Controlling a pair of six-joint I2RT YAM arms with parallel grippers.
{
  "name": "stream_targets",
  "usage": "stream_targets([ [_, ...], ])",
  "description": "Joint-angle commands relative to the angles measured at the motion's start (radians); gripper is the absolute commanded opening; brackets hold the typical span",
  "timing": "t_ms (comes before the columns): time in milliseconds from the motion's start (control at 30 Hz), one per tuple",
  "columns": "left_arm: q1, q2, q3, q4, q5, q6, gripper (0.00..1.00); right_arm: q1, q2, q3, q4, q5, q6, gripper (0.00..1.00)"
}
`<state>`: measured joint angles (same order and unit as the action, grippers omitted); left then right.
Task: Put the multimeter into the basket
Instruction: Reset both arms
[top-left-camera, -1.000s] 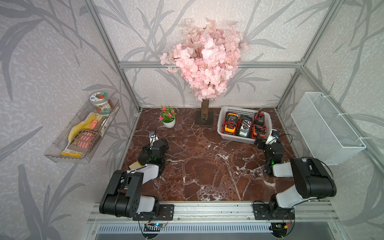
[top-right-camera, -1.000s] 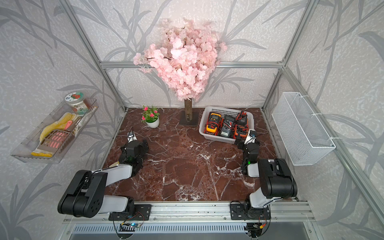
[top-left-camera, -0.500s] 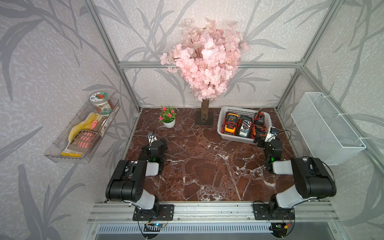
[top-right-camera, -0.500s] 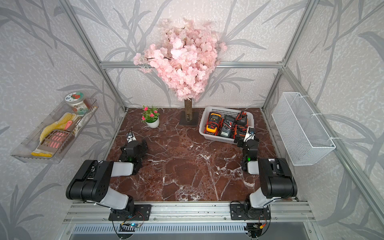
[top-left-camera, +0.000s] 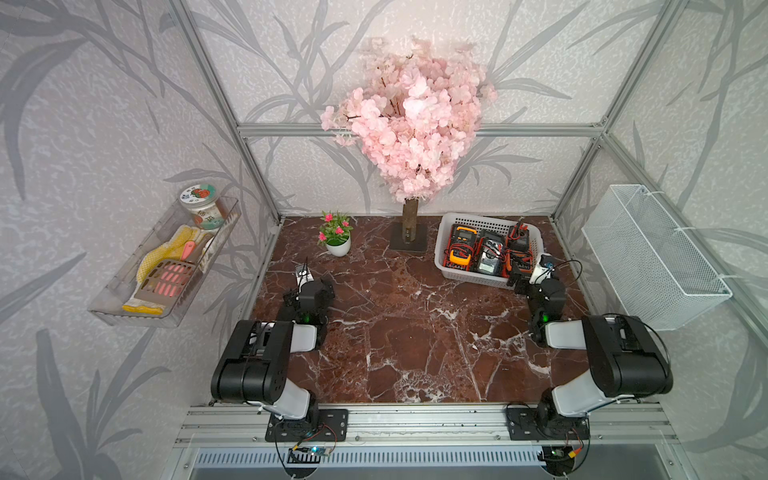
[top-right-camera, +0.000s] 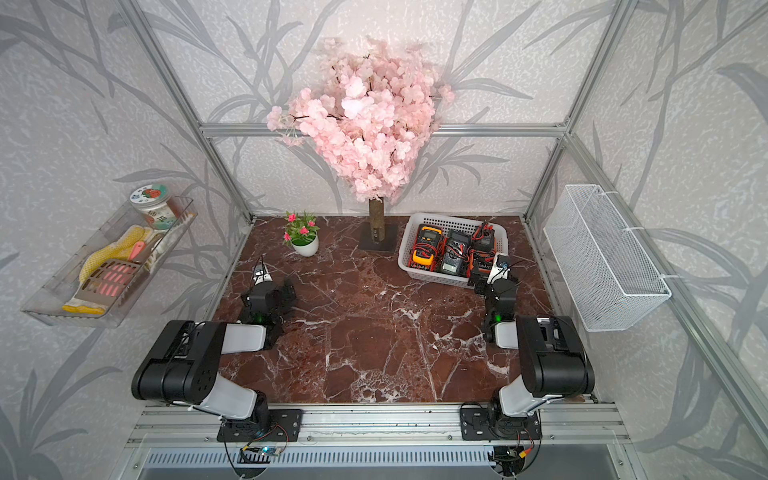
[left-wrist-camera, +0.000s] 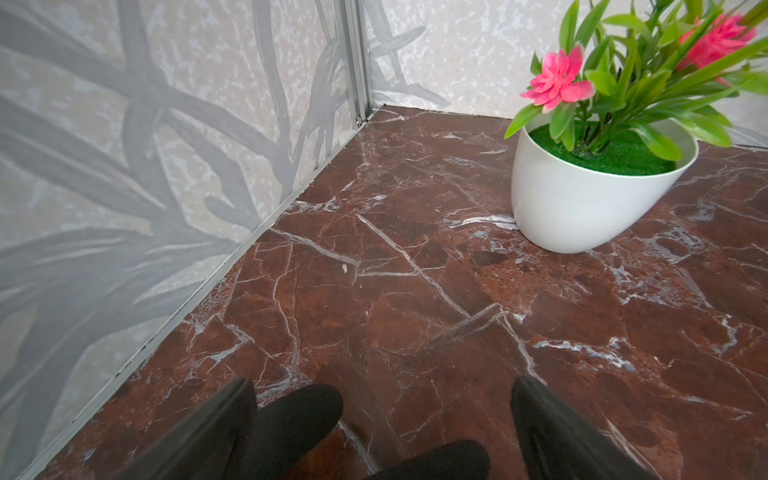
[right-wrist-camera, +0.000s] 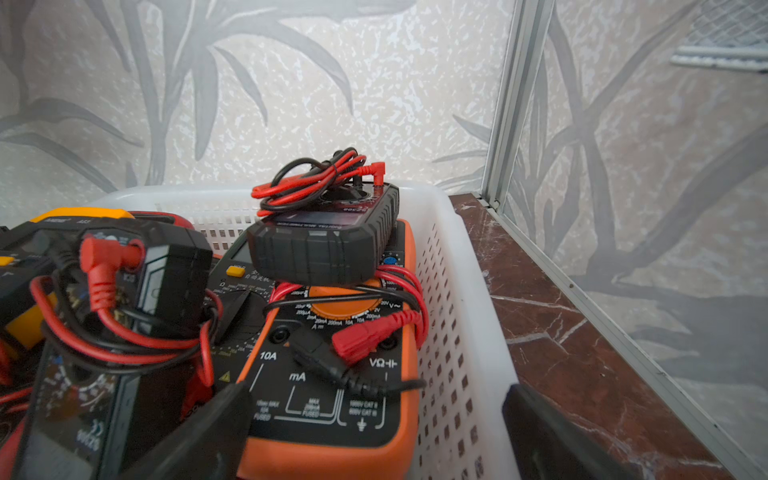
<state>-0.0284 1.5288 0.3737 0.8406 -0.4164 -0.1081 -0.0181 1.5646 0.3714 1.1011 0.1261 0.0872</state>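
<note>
**Multimeters Lodged in Basket; Both Pincers Left Wide Apart**

Over the last second the left arm's elbow has been shifted forward. The right pincer (right-wrist-camera: 374, 395) has been shifted only slightly. Nothing is held by either, so the placing is judged finished and the arms are judged to be retiring.

The right pincer's fingers are spread wide with nothing gripped. Directly under and ahead of them an orange multimeter (right-wrist-camera: 332, 374) lies inside the white perforated basket (right-wrist-camera: 457, 332), whose side wall stands just beside one finger. Further ahead, a black multimeter (right-wrist-camera: 328, 245) topped with coiled red and black leads is stacked on the orange one. Off toward the left arm's side a dark multimeter (top-left-camera: 489, 257) is seen, and beyond it a yellow-cased multimeter (top-left-camera: 460, 239).

The left pincer (left-wrist-camera: 382, 386) is likewise held apart over marble tabletop (left-wrist-camera: 374, 291), with two black rounded ends between its fingers, with a white potted plant (left-wrist-camera: 582, 199) ahead of it.

The stacking is made plain only by the right wrist view. Only in both top views can it be seen that no multimeter is left on the table.
</note>
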Motion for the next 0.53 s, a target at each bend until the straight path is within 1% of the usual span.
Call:
stream_targets([
  [0,0.005,-0.003,0.024,0.002,0.008,-0.008,1.0,0.007,0.017,-0.011,-0.117,-0.019,-0.021,0.99],
  [500,0.004,-0.003,0.024,0.002,0.008,-0.008,1.0,0.007,0.018,-0.007,-0.122,-0.019,-0.023,0.99],
])
